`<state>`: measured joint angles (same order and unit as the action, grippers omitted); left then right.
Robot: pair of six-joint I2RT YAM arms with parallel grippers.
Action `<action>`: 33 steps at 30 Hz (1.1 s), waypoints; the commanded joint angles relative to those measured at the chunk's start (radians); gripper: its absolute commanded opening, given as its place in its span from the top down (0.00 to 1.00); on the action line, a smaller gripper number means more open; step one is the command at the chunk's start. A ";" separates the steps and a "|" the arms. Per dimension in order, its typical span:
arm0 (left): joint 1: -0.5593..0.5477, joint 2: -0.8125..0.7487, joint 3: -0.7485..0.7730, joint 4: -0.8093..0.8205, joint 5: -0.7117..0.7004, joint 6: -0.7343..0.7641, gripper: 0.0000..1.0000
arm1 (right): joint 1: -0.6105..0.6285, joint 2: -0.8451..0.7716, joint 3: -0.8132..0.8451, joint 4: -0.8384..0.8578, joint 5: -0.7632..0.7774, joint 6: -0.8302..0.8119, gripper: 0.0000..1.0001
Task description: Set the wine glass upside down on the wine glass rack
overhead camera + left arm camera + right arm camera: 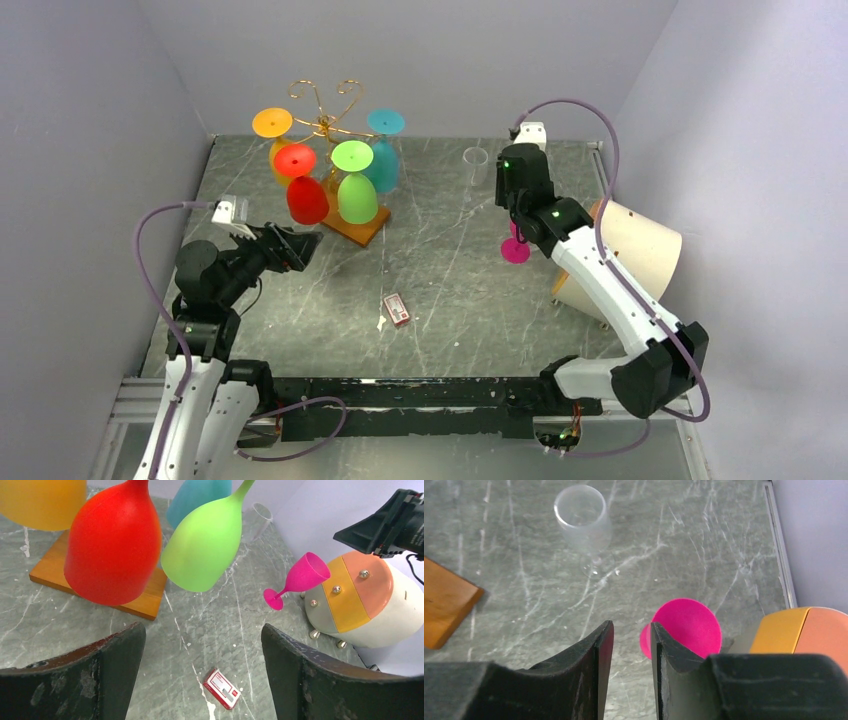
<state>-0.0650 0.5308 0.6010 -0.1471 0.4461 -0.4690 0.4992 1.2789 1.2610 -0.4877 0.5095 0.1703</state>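
The wine glass rack (325,110) is a gold wire stand on a brown wooden base (362,228) at the back left. Orange (272,123), red (304,185), green (355,185) and teal (385,150) glasses hang upside down from it. A pink wine glass (515,249) stands upright on the table right of centre; it also shows in the left wrist view (300,577). My right gripper (631,630) is above it, jaws a little apart with nothing between them; the pink foot (689,622) shows past the right finger. My left gripper (202,635) is wide open and empty near the base (145,605).
A clear glass (476,163) stands upright at the back, right of the rack. A small red and white box (397,309) lies mid-table. A cream rounded object with an orange and peach end (630,250) lies at the right edge. Walls close in on three sides.
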 commanded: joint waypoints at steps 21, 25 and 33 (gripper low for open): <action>-0.012 -0.020 0.035 -0.019 -0.050 0.055 0.12 | -0.176 0.174 -0.110 0.001 -0.174 -0.042 0.67; -0.011 -0.019 0.034 -0.018 -0.049 0.055 0.13 | -0.181 0.182 -0.117 0.003 -0.171 -0.047 0.72; -0.011 -0.016 0.033 -0.013 -0.045 0.051 0.13 | -0.181 0.169 -0.117 0.003 -0.197 -0.054 0.86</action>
<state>-0.0692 0.5198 0.6033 -0.1661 0.4110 -0.4324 0.3283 1.4555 1.1496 -0.4992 0.3347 0.1280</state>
